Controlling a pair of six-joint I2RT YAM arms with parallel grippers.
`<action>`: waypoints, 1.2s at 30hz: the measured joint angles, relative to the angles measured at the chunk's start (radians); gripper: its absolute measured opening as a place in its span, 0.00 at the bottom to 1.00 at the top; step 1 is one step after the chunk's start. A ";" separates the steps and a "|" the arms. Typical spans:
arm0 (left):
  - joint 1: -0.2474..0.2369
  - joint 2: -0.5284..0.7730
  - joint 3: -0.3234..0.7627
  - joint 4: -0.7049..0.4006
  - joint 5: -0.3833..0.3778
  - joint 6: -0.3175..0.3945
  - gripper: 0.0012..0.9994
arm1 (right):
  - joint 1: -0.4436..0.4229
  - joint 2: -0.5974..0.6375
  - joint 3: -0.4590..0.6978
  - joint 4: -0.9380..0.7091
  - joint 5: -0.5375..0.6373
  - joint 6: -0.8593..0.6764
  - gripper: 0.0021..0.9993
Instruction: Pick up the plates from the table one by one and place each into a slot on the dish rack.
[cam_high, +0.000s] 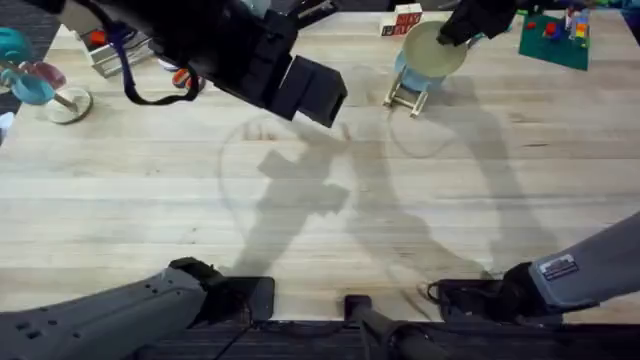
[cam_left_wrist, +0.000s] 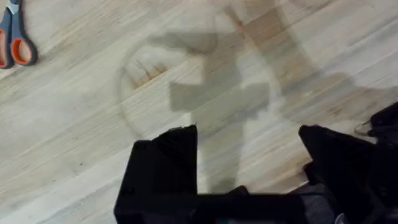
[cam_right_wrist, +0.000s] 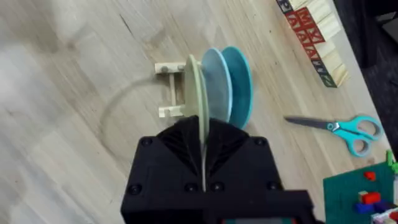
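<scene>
Right tool (cam_right_wrist: 204, 163) clamps cream plate (cam_right_wrist: 198, 93) above dish rack (cam_right_wrist: 171, 89).

Two plates stand on edge in one wooden dish rack (cam_right_wrist: 171, 90) on the counter (cam_high: 150, 190): one light blue plate (cam_right_wrist: 214, 84) and one darker teal plate (cam_right_wrist: 239, 84); one cream plate is held above it. There are two pairs of scissors, one orange-handled (cam_left_wrist: 15, 40) and one teal-handled (cam_right_wrist: 348, 130). Two robot arms are at work, a left arm (cam_high: 100, 320) and a right arm (cam_high: 590, 270).
</scene>
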 joint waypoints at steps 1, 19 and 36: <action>0.000 0.000 0.000 0.000 0.000 0.000 0.99 | 0.000 0.004 0.000 0.005 -0.002 -0.001 0.03; 0.000 0.000 0.000 -0.003 0.000 0.000 0.99 | 0.000 0.078 0.000 0.041 -0.006 -0.046 0.03; 0.000 0.000 0.000 -0.003 0.000 0.000 0.99 | 0.000 0.133 0.000 0.041 -0.006 -0.046 0.03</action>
